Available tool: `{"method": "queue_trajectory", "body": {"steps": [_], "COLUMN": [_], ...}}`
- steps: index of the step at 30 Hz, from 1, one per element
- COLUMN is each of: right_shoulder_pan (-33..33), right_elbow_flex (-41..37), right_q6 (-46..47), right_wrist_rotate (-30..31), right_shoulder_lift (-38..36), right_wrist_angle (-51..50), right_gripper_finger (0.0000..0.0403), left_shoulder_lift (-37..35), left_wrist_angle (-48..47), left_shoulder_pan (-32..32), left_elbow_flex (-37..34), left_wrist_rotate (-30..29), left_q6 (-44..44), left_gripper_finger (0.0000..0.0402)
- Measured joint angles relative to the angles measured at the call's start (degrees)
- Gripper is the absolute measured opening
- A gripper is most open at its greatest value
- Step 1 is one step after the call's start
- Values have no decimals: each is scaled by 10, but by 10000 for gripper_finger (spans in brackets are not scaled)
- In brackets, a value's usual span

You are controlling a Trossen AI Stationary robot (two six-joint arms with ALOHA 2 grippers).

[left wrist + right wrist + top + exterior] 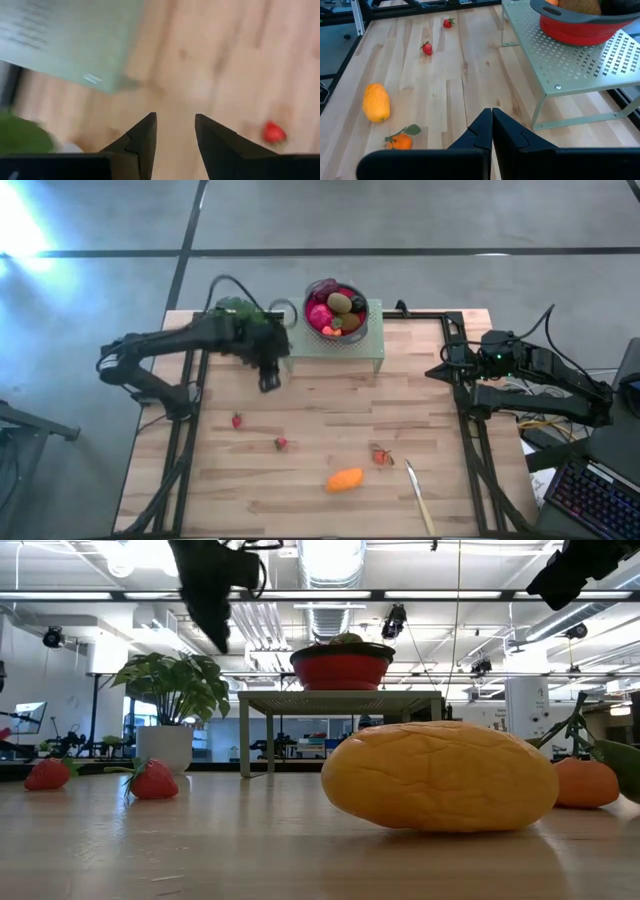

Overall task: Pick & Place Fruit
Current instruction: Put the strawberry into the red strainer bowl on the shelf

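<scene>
I'm hovering the left gripper (270,383), fingers apart and empty, beside the bowl (336,310); the right gripper (492,131) is waiting, pressed together

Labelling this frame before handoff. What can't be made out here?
- Bowl contents: low view, its rim hides nearly all the fruit.
- Potted plant: high view, the left arm covers most of it.
- Left gripper: left wrist view, motion blur smears the table.
- Utensil: high view, too slim to identify.
</scene>
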Motion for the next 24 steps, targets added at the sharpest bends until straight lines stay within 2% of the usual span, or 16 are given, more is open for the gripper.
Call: {"method": "queue_trajectory", "body": {"steps": [8, 13, 19, 24], "right_shoulder_pan": [0, 0, 0, 0], "right_elbow_flex": [0, 0, 0, 0], "right_q6": [0, 0, 0, 0], "right_wrist_rotate": [0, 0, 0, 0], "right_shoulder_lift": [0, 0, 0, 0], "right_wrist_angle": [0, 0, 0, 0], "right_gripper_finger": [8, 8, 8, 8], "left_shoulder_lift": [-7, -7, -7, -11], "left_wrist_angle": [-89, -136, -139, -146], "left_shoulder_pan": [-140, -212, -263, -268], "left_elbow_flex": [-32, -55, -92, -134], "left_wrist_rotate": [-2, -2, -14, -37], "left_q6": [-170, -238, -336, -453], "left_gripper_finger": [140, 140, 140, 140]}}
